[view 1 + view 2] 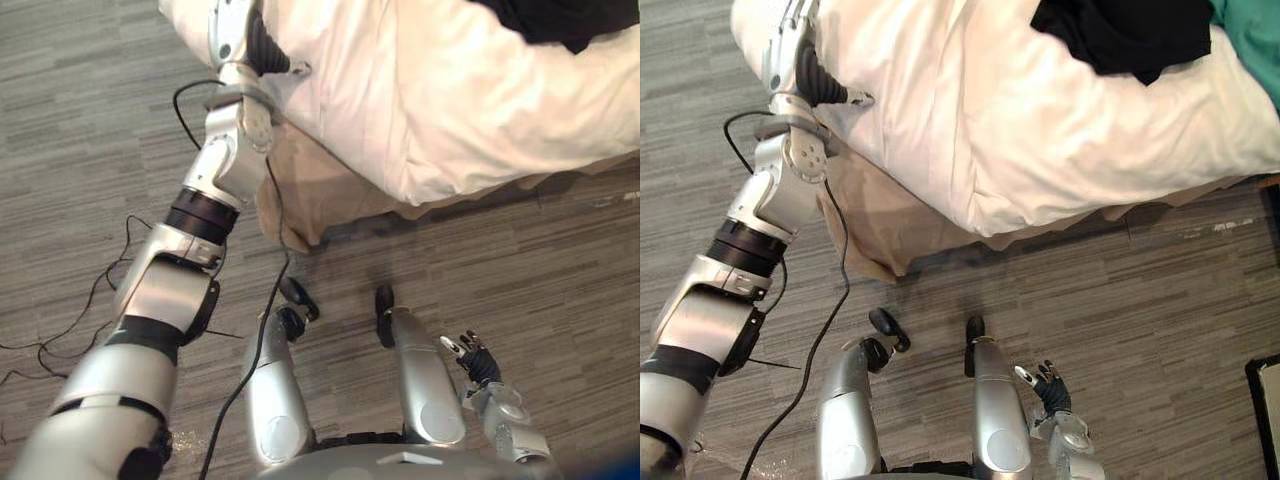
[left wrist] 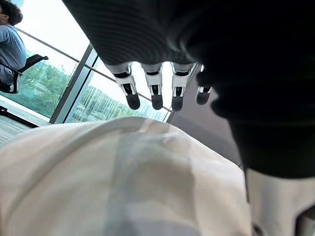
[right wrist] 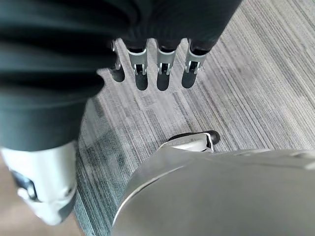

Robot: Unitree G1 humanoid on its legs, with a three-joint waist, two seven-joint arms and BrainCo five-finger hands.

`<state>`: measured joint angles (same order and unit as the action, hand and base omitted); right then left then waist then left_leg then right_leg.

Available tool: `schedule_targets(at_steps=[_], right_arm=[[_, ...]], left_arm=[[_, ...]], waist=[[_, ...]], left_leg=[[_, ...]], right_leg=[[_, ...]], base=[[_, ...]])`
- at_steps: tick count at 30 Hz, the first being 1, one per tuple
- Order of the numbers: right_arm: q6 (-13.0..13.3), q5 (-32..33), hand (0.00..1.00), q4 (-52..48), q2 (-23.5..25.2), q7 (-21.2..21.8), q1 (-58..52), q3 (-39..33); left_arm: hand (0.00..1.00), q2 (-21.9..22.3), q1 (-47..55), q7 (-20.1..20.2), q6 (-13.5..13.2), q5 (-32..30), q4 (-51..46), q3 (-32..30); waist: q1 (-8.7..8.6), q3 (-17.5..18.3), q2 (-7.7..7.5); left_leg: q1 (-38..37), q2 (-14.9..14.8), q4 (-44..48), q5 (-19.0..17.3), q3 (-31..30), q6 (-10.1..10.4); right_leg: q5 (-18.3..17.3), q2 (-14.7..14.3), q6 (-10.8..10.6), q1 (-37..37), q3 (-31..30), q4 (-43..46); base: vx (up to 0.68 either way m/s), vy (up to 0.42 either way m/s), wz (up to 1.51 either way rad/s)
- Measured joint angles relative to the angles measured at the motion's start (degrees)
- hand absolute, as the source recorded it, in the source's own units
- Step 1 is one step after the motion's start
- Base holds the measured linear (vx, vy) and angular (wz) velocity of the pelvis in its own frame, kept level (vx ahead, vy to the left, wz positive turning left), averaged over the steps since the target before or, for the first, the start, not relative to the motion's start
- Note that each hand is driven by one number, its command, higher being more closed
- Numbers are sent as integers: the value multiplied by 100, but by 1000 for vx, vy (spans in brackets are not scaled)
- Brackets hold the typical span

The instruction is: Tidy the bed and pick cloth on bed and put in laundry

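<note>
Left hand [image 1: 250,40] at white duvet's [image 1: 450,110] near corner in left eye, right hand [image 1: 476,358] low over floor [image 1: 560,270] | right eye: black cloth [image 1: 1120,35] on duvet, well apart from both hands | left wrist: fingers [image 2: 156,96] straight, spread above duvet | right wrist: fingers [image 3: 162,78] straight, relaxed, above floor

Legible text, labels, brands, numbers, signs: none. Surfaces checked and found unmarked: white duvet [image 1: 1040,130], black cloth [image 1: 1120,35] lying on it, grey plank floor [image 1: 1140,320], window glass [image 2: 44,83].
</note>
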<state>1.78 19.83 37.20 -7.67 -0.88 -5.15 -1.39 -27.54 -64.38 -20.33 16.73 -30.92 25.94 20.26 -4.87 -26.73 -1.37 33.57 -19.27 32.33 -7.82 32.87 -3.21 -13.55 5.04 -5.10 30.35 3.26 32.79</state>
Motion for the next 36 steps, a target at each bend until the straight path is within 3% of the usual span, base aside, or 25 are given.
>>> schedule_targets(at_steps=[6, 8, 14, 17, 20, 25, 28, 31, 36], right_arm=[[135, 151, 0, 48, 37, 80, 291, -51], [240, 244, 0, 93, 96, 106, 336, -132], [342, 171, 0, 252, 155, 174, 600, -165], [322, -15, 0, 311, 151, 152, 598, -258], [303, -153, 0, 367, 99, 61, 539, -264], [235, -327, 0, 447, 40, -35, 406, -261], [126, -327, 0, 593, 51, -110, 182, -259], [-65, -320, 0, 844, 49, -185, 29, -264], [-359, -315, 0, 1246, 41, -253, -34, -267]], left_arm=[[100, 198, -240, 935, -43, -773, 29, 16], [100, 220, -321, 1654, -37, -1246, 33, 251], [100, -270, -604, 3191, 225, -1208, 35, 757], [100, -419, -548, 3460, 205, -885, 107, 1048], [100, -586, -320, 3798, 2, -608, 117, 1329], [100, -1018, -29, 4294, -622, 6, -47, 1893], [100, -1427, 408, 4305, -1033, 343, -354, 2153], [100, -1949, 1062, 4286, -1487, 768, -624, 2122], [100, -2261, 2674, 3977, -2353, 1334, -1028, 1318]], waist=[[-70, -104, -6], [-64, -125, 7], [-97, -135, 71], [-116, -134, 83], [-104, -91, 161], [-44, 52, 309], [-2, 553, 393], [146, 874, 396], [204, 1366, 412]], left_leg=[[244, -46, 37, 5, 125, -50], [239, -62, 71, 1, 156, -54], [-148, 47, -150, -18, 494, -22], [-466, 154, -314, -18, 581, -18], [-863, 407, -650, 24, 606, 7], [-1563, 880, -1428, 257, 557, 12], [-1740, 1089, -1819, 425, 360, 39], [-2135, 1196, -2135, 518, 192, 113], [-2642, 1347, -2755, 768, -157, 238]], right_leg=[[58, -6, -68, 332, -134, 3], [61, -8, -71, 345, -161, -14], [135, 52, -129, 223, -417, -131], [137, 136, -133, -39, -417, -221], [132, 296, -141, -421, -365, -400], [202, 558, -280, -1228, -54, -931], [259, 627, -359, -1612, 237, -1324], [314, 606, -392, -2191, 429, -1713], [472, 498, -358, -2915, 771, -2245]], base=[[67, -1, -10], [96, 7, -6], [62, 1, -21], [57, 15, -1], [56, 24, 10], [72, 17, 24], [146, -15, 41], [163, -43, 32], [127, -62, 31]])
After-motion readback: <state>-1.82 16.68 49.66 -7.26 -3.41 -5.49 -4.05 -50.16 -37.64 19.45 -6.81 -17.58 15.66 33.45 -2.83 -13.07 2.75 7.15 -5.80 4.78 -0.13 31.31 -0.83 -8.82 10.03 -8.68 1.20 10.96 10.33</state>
